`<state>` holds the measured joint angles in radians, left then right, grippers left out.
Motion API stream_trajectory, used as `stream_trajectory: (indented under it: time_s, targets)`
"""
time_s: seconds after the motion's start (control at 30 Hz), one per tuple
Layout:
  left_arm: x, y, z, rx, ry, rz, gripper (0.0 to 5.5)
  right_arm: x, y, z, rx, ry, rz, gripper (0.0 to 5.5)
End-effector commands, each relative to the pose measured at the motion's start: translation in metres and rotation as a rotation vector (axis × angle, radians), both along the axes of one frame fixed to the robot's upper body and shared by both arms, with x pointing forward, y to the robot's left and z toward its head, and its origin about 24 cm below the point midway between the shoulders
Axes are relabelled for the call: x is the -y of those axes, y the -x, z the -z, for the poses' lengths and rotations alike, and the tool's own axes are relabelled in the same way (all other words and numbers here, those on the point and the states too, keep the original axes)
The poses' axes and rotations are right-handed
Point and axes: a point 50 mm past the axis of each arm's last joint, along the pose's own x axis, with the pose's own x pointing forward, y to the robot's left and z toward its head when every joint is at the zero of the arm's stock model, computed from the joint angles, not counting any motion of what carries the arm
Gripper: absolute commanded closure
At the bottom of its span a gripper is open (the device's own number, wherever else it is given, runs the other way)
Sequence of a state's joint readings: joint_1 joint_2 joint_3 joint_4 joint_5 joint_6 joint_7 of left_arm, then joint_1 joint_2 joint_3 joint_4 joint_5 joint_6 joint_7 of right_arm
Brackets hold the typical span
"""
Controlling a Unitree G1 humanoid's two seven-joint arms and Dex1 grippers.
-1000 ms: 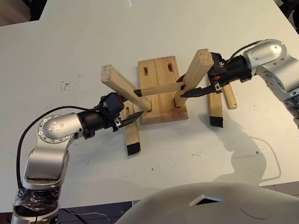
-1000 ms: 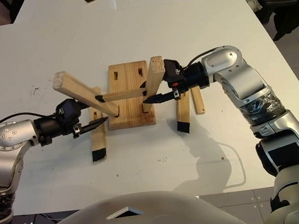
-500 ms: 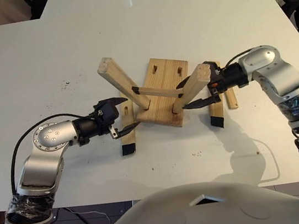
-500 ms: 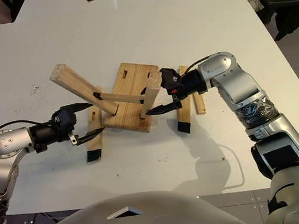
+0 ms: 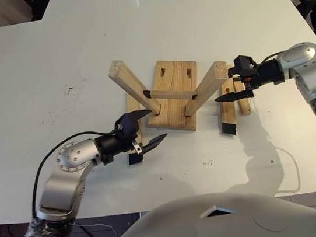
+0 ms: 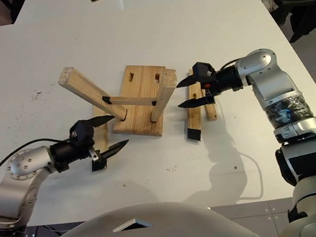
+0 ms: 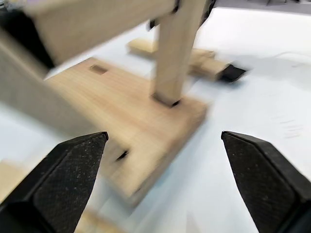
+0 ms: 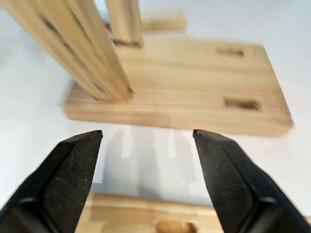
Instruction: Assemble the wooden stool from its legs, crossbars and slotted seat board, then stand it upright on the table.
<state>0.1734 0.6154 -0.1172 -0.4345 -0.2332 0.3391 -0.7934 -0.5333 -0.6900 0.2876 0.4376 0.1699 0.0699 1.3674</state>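
Head view: slotted seat board lay flat, fitted legs and crossbar in it; left end effector and right end effector flanked it, released. Wrist views: both empty. Next, probably: grasp the loose leg beside it.

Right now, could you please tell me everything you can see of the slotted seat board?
The slotted seat board is a pale rectangular wooden plank lying flat on the white table, slightly askew. Two slots at its far end are empty; at its near end a left leg and a right leg stand in it, splayed outward and joined by a crossbar. The open left claw sits at its near left corner; the open right claw is clear of it.
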Motion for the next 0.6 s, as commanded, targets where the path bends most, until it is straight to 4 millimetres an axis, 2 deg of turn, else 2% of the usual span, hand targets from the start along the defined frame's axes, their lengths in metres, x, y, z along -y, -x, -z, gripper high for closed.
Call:
stream_trajectory:
  time_s: [0.03,0.13,0.33,0.43,0.5,0.6]
  targets:
    - [-0.014,-0.003,0.018,-0.008,-0.086,-0.067,1.16,0.004,0.0,0.03,-0.019,0.095,0.024,2.07]
    - [-0.019,0.002,0.024,-0.033,-0.105,-0.068,1.16,0.017,0.006,0.044,-0.061,0.14,0.04,2.07]
    - [-0.04,0.015,0.048,-0.125,-0.206,-0.109,1.16,0.065,0.012,0.06,-0.105,0.261,0.213,2.07]
    - [-0.048,0.017,0.052,-0.132,-0.246,-0.158,1.16,0.081,0.019,0.063,-0.12,0.29,0.249,2.07]
    - [-0.051,0.018,0.05,-0.133,-0.242,-0.18,1.16,0.084,0.021,0.061,-0.126,0.269,0.24,2.07]
    - [-0.056,0.016,0.049,-0.126,-0.252,-0.2,1.16,0.07,0.01,0.049,-0.088,0.16,0.22,2.07]
